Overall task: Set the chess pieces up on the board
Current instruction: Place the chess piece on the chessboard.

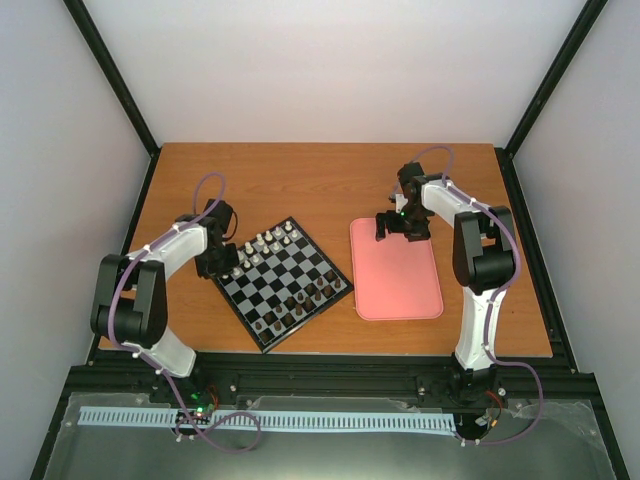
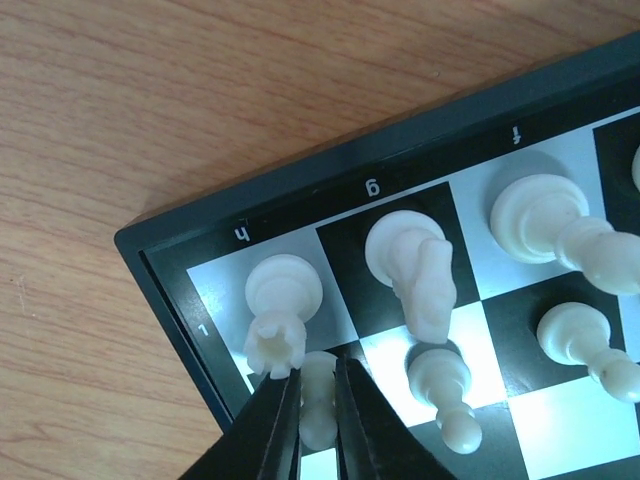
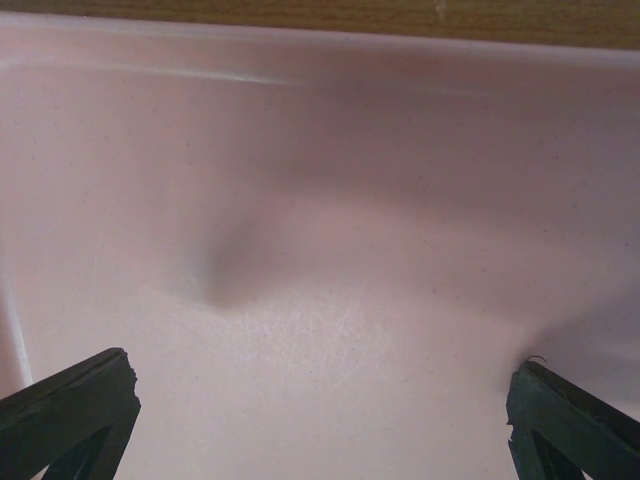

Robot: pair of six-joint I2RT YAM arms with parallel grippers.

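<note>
The left gripper [image 2: 315,372] is closed on a small cream-white plastic pawn [image 2: 318,408] at the left corner of the glossy black-and-silver checked chessboard [image 2: 330,165]. A cream-white rook [image 2: 283,300] stands just beside its fingers and a cream-white knight [image 2: 418,268] is near on the right. Past the board's thin black rim lies the brown wooden table [image 2: 200,80]; the right gripper [image 3: 320,378] hangs wide open over the pink rounded plastic tray [image 3: 320,200], well apart to the right.

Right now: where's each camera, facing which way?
Top: above and behind, down on table, board, tray; left arm, right arm show.
Left wrist: on left arm, down at board's corner; left gripper closed on a pawn.
Right wrist: on right arm, down into tray; right gripper open.
Shared: board, top and left wrist; tray, top and right wrist.
</note>
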